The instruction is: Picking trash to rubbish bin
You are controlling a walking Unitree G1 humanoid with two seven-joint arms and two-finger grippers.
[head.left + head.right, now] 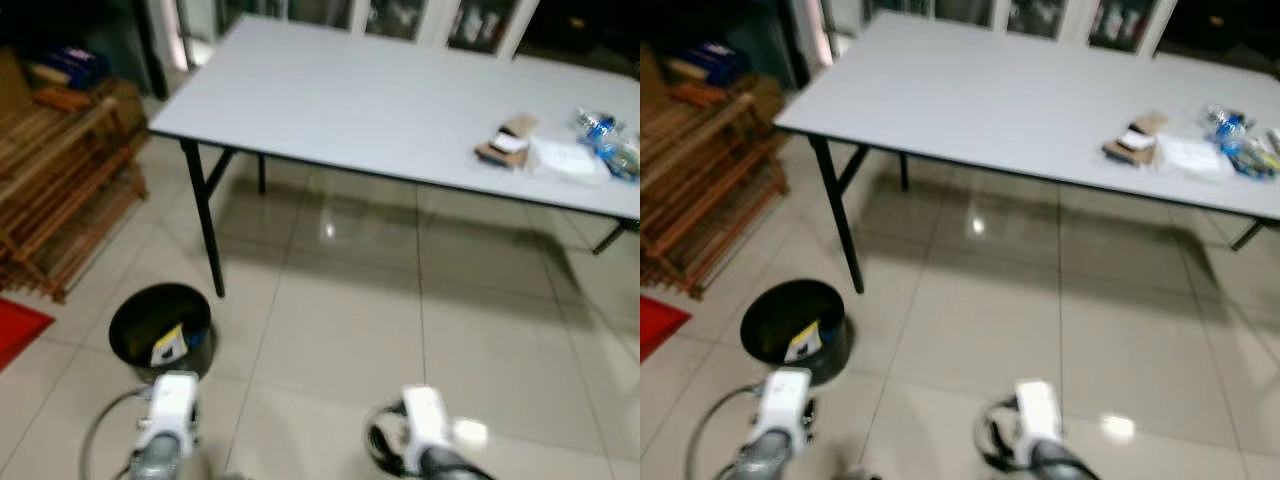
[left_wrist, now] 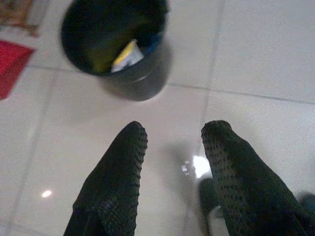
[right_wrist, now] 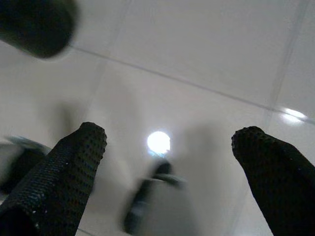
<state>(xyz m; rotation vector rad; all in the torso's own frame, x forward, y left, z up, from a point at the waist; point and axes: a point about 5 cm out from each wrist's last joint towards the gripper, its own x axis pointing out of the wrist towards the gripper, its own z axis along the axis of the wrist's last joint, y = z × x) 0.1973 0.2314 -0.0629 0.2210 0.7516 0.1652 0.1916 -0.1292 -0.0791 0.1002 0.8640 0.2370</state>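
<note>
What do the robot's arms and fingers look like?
The left arm and right arm are silver and white near the wrists, each with a grey cable looping beside it. The left gripper and right gripper each have two long black fingers, rounded at the tips and covered in tiny bumps like rubber dots.

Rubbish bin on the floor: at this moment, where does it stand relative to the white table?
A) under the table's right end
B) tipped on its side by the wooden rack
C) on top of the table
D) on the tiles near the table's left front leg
D. The black rubbish bin stands upright on the tiles just in front of the table and its left front leg, with some trash inside.
</note>
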